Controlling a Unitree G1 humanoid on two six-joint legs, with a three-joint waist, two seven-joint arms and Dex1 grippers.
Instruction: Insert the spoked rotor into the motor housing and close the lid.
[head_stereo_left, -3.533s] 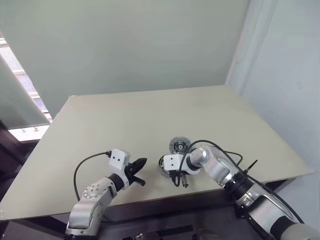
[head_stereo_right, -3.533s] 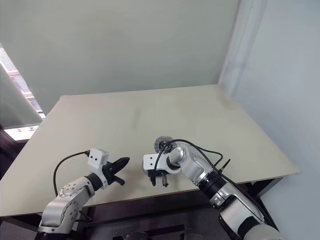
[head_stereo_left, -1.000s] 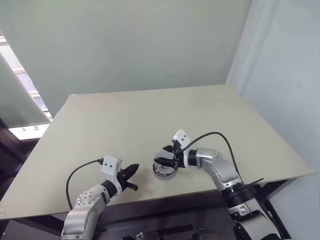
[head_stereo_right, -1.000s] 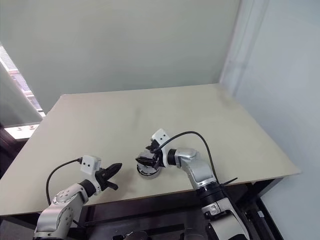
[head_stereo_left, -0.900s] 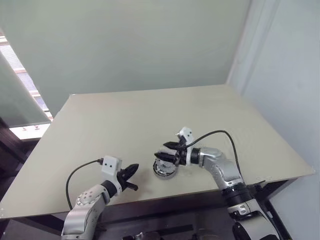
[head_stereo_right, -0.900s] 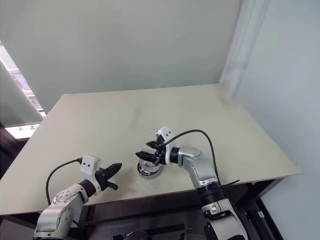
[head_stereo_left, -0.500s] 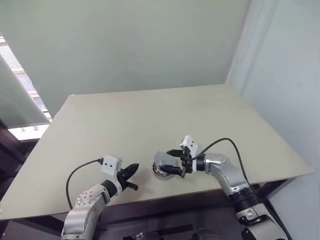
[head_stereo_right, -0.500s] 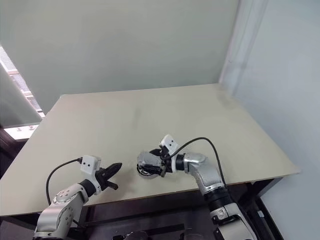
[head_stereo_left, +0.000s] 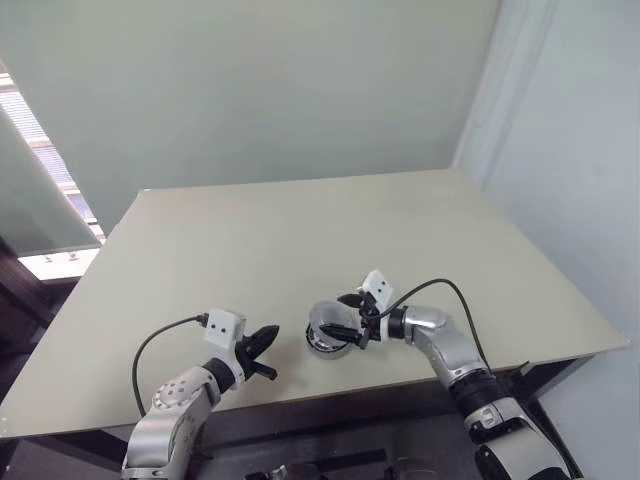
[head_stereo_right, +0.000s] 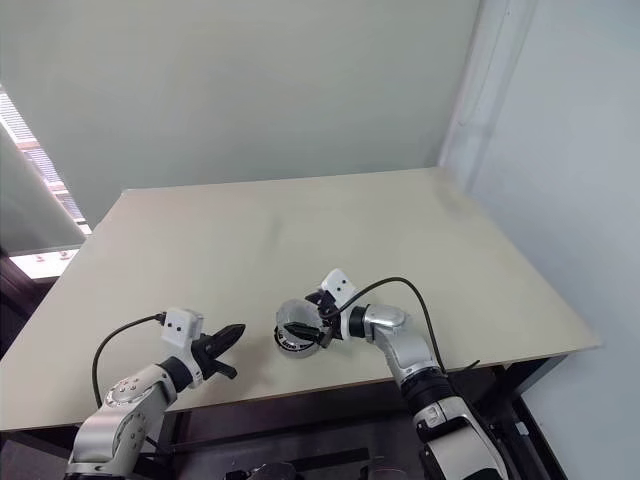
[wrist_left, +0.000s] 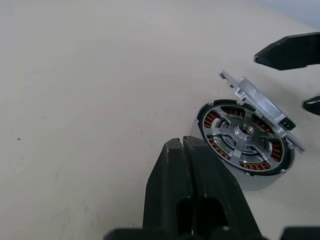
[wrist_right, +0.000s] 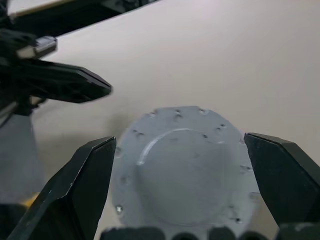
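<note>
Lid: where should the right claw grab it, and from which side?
By its thin rim, at two opposite points. The lid leans tilted against the edge of the motor housing, its flat back facing the open right claw, so probably come from that back side with a finger either side of the disc.

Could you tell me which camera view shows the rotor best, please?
The left wrist view: the rotor sits in the housing, spokes plain. The eye views show a small pale disc; the right wrist view shows the lid.
</note>
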